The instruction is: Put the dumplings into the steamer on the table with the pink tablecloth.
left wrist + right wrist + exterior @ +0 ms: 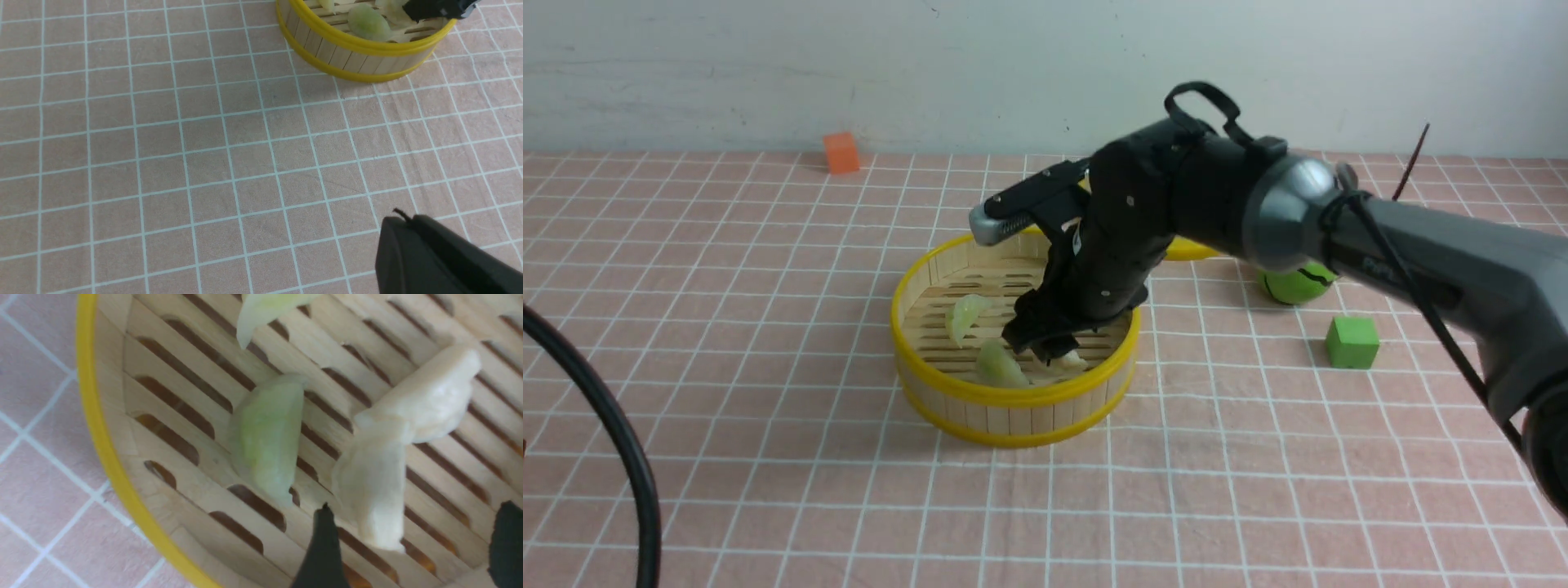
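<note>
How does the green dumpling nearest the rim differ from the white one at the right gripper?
The green dumpling is pale green and lies alone; the white dumpling is whitish, touches a second white one and sits between the fingers of the open right gripper. Both rest on the slats of the steamer.

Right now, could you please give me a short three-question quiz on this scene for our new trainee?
1. True or false: the right gripper hangs over the slatted floor of the steamer.
2. Which of these lies nearest the green ball? A. the orange cube B. the green cube C. the steamer
3. How many pale green dumplings show inside the steamer in the front view?

Key: 1. True. 2. B. 3. Two.
</note>
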Motion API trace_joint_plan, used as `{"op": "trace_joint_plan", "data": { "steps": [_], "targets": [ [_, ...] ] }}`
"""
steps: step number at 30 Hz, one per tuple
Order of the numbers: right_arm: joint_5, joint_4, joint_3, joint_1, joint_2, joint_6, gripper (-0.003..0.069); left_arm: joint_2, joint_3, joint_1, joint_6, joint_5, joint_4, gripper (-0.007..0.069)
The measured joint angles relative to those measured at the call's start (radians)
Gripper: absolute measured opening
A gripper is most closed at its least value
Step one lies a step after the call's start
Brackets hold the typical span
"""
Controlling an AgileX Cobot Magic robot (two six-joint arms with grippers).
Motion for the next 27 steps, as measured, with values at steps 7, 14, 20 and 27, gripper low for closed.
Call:
{"op": "trace_joint_plan", "data": {
  "steps": [7, 14, 20, 27],
  "targets": [
    [0.200, 0.001, -0.079, 0.000, -0.150, -0.006, 0.0509, -0.191, 0.136, 0.000, 0.000, -0.093, 0.000, 0.0004],
    [0.334, 0.037, -0.053, 0.000, -0.334, -0.074, 0.0251, -0.493, 0.418, 0.000, 0.000, -0.309, -0.007, 0.0011],
    [0.279, 0.088, 0.183, 0.000, -0.547, -0.097, 0.0031, -0.603, 0.567, 0.000, -0.003, -0.450, -0.023, 0.0013],
    [-0.063, 0.096, 0.594, 0.000, -0.903, -0.097, -0.0020, -0.610, 0.642, 0.000, -0.003, -0.472, -0.027, 0.0017]
  ]
}}
